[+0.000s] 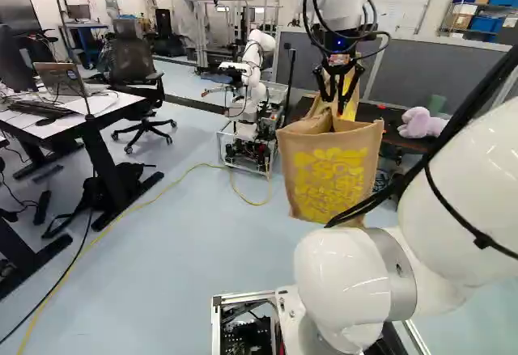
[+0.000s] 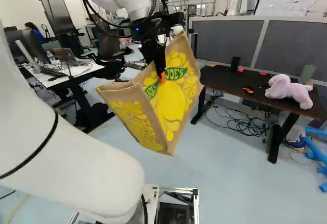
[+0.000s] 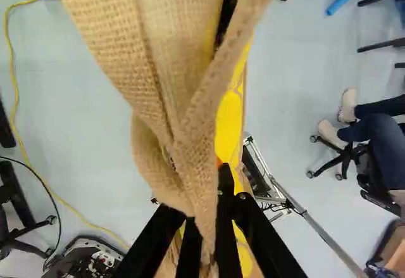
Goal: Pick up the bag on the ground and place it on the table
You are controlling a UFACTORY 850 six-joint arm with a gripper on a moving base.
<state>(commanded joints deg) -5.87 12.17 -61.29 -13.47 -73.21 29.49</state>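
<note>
The dark table (image 2: 225, 81) bears a plush toy (image 2: 287, 90), black container (image 2: 235, 63), green object (image 2: 307, 74) and small reddish items (image 2: 240, 70).

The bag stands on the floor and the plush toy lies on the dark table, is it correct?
The bag is not on the floor: the right base view shows it in the air, gripped by the jaws. The toy is indeed on the dark table.

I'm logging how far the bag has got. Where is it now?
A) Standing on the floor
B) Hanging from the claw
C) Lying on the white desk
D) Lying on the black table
B: the bag hangs in the air from the claw, to the left of the black table in the right base view.
</note>
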